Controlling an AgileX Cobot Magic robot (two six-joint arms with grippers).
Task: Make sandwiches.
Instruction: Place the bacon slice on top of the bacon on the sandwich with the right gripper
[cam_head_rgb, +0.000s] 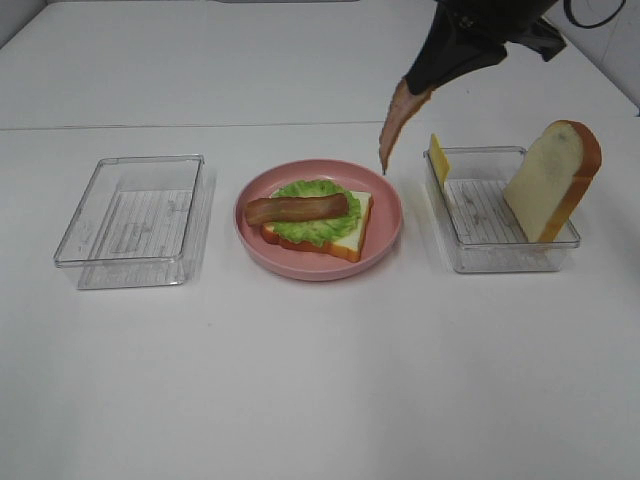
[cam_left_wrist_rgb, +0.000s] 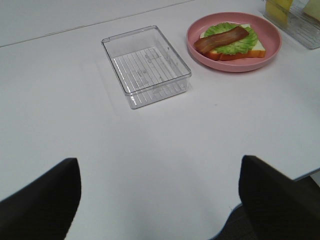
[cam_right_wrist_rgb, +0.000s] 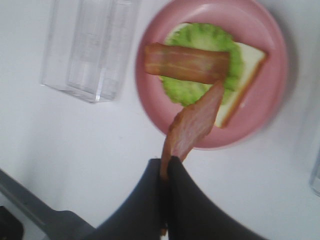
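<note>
Desk (cam_head_rgb: 300, 380): white, matte, evenly lit. One seam (cam_head_rgb: 200, 127) is seen running across it, parallel to the far edge. A pale wall is glimpsed past the far-right corner, but no detail can be made out.

Plate (cam_head_rgb: 388, 228), pink, is set at mid-desk. A bread slice (cam_head_rgb: 352, 240) is laid flat on it, lettuce (cam_head_rgb: 322, 226) on the bread, and the laid strip (cam_head_rgb: 297, 209) of bacon across the lettuce.

Right claw (cam_head_rgb: 418, 88) is held above the desk, toward the far edge, between the plate and the right tray (cam_head_rgb: 500, 258). It is pinched narrow on one end of the held strip (cam_head_rgb: 397, 125). The strip hangs down with its free tip over the plate's far-right rim. It is not in contact with the plate.

Right tray is placed toward the right edge. Cheese (cam_head_rgb: 438, 160) is stood on edge at its left wall. A second slice (cam_head_rgb: 552, 180) of bread is leaned upright at its right end.

Left tray (cam_head_rgb: 135, 215), clear with a ribbed floor, is placed toward the left edge.

Left claw (cam_left_wrist_rgb: 159, 165) is seen only in the left wrist view. It is spread wide over bare desk, well apart from the left tray.
</note>
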